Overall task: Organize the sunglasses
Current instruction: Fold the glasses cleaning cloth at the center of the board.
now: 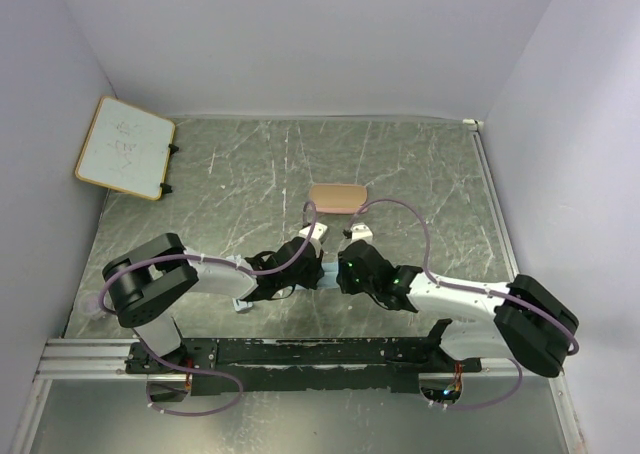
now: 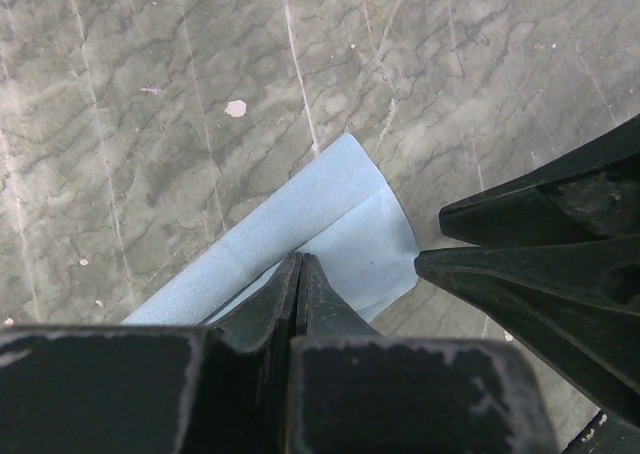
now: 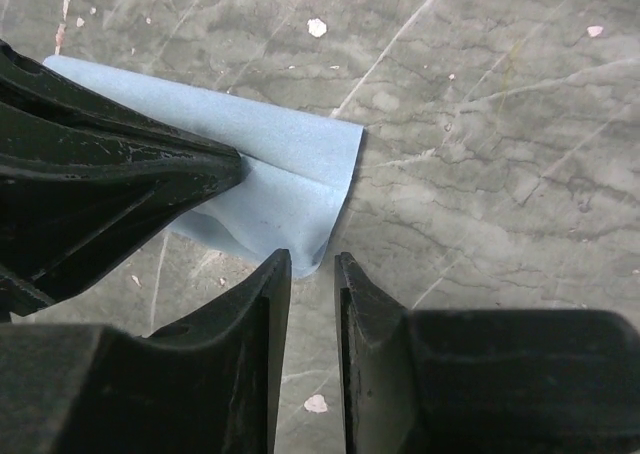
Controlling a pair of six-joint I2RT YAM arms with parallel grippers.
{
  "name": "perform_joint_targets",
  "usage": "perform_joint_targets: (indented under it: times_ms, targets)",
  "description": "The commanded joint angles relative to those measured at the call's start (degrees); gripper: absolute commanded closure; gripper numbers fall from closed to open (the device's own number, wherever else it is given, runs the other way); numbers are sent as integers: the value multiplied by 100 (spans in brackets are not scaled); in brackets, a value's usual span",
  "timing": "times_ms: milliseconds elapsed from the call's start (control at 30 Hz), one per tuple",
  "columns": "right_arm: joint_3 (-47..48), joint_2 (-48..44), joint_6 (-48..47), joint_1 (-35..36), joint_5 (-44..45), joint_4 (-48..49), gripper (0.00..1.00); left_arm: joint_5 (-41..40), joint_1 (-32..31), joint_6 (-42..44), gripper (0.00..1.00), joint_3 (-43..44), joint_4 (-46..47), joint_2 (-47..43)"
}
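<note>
Sunglasses: not made out in any view. Whether they are hidden under the arms or inside the tan-pink case, at upper centre of the overhead view, cannot be told.
Cloth: a light blue cloth is seen partly doubled over itself on the table, mid-frame overhead, between the two arms.
Left fingers: closed tight, apparently pinched on the cloth's folded-over layer.
Right fingers: parted by a narrow gap, with nothing gripped. The cloth's corner lies just at their tips.
Step in hand: judged to be the folding of the cloth, with the glasses not yet dealt with.
Doing it well: the pinch should be held firm and the layer carried low across until the edges line up, then laid flat. The right fingers should close on the cloth's corner to grip it.
Risk: the thin cloth may slip or crease.
</note>
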Motion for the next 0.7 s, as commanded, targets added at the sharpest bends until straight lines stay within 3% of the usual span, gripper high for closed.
perform_joint_targets:
  times_ms: [0,167,667]
  targets:
    - [172,-181,16,32,257,-133,78,103,11,-37,93,-33,-223,97]
    - [162,-19,-7,28,272,110,100,95,12,-54,93,-60,-223,68]
    - [164,370,-38,24,254,852,100,62,15,-75,93,-117,-248,3]
